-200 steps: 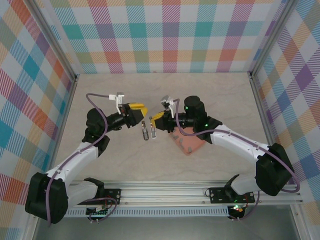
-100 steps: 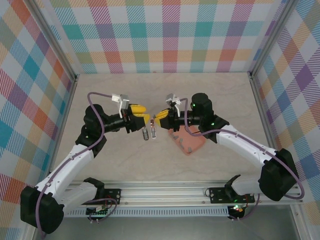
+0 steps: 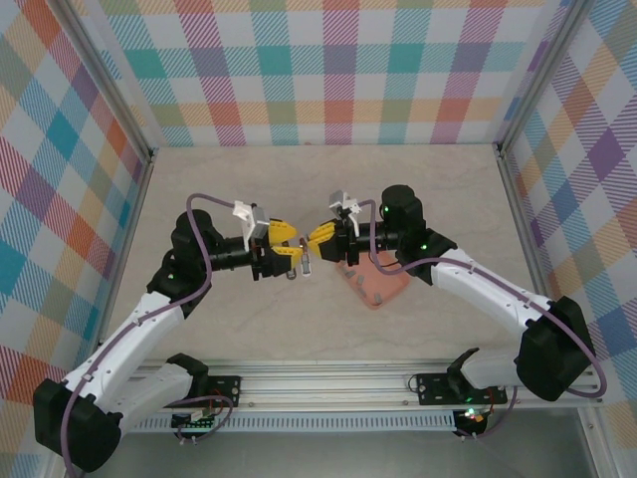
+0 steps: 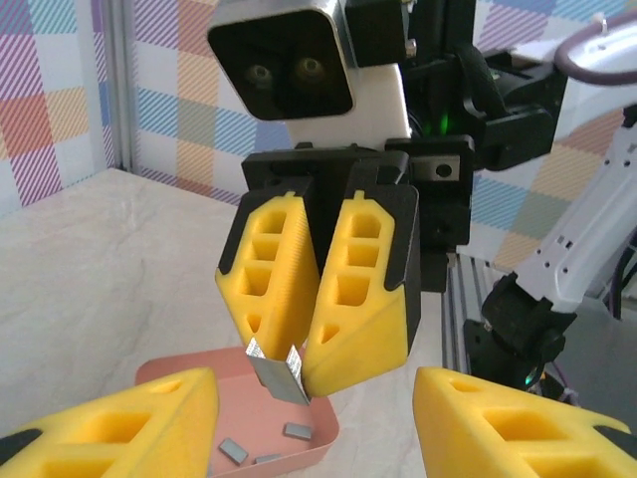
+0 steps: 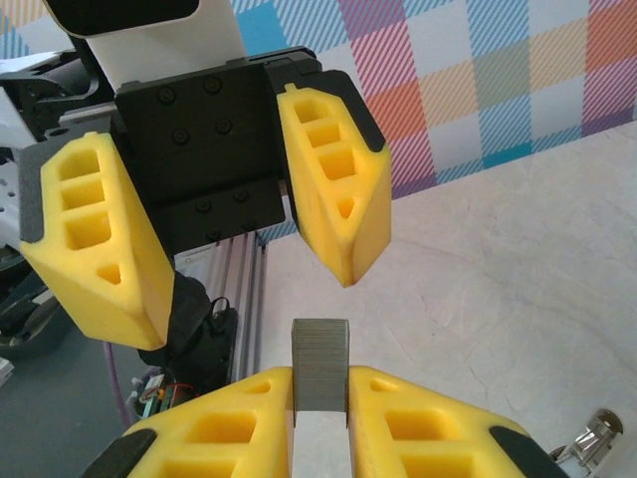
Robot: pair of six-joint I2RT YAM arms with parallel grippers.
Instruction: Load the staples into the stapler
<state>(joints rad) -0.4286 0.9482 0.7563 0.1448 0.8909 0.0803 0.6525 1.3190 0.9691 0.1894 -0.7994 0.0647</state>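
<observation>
In the middle of the table [image 3: 249, 179], seen from above, the left gripper [image 3: 291, 248] and the right gripper [image 3: 316, 241] point at each other, nose to nose and very near. Just beside the right one lies the pink tray [image 3: 370, 299]. A small grey thing [image 3: 306, 262] lies under the two noses. I cannot tell if it is the stapler.

From the left wrist, the right gripper's yellow fingers [image 4: 269, 269] are squeezed on a strip of staples [image 4: 277, 371], which pokes out below them. Behind it sits the tray, with loose staples [image 4: 296, 430] inside. The left gripper's own fingers [image 4: 109, 428] stand apart, one on each side, I think to make room for the strip.

From the right wrist, the strip stands straight up between the pinching fingers [image 5: 219, 428]. My guess is that it is held out like that so the other gripper, its jaws wide, can take it.
</observation>
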